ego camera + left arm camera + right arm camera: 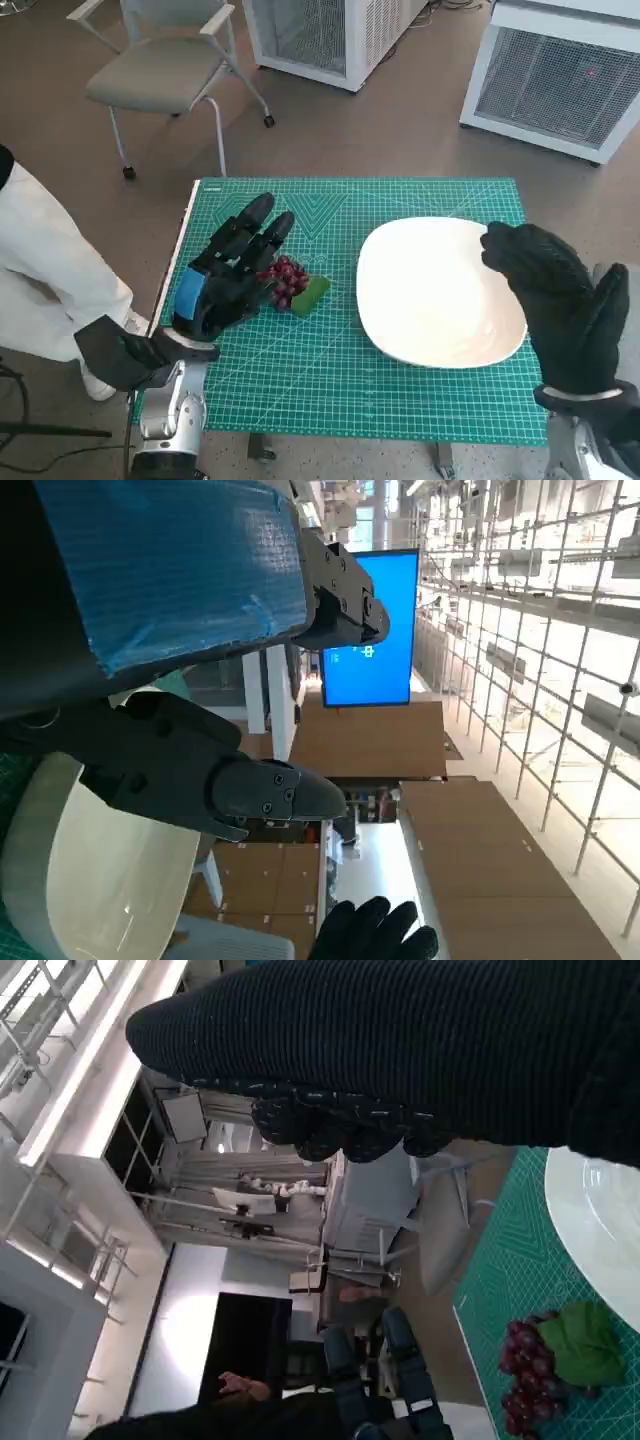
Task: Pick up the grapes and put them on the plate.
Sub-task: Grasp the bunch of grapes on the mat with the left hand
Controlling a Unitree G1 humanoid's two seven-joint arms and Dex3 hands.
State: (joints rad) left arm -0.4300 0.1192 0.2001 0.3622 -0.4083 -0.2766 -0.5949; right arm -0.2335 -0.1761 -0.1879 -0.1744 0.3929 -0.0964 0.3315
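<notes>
A bunch of dark red grapes (288, 279) with a green leaf (312, 294) lies on the green cutting mat (330, 380), just left of the white plate (430, 290). My left hand (225, 280) hovers at the grapes' left side, fingers spread and stretched away from me, holding nothing. It does not touch the bunch. My right hand (555, 300) hangs over the plate's right rim, empty with fingers apart. The right wrist view shows the grapes (525, 1370), leaf (585, 1345) and plate rim (600, 1200). The left wrist view shows the plate (100, 880) and the right glove (375, 935).
A person in white clothing (40, 260) stands close to the table's left edge. On the floor beyond the table are a grey chair (160, 70) and two white mesh-fronted units (330, 30) (560, 80).
</notes>
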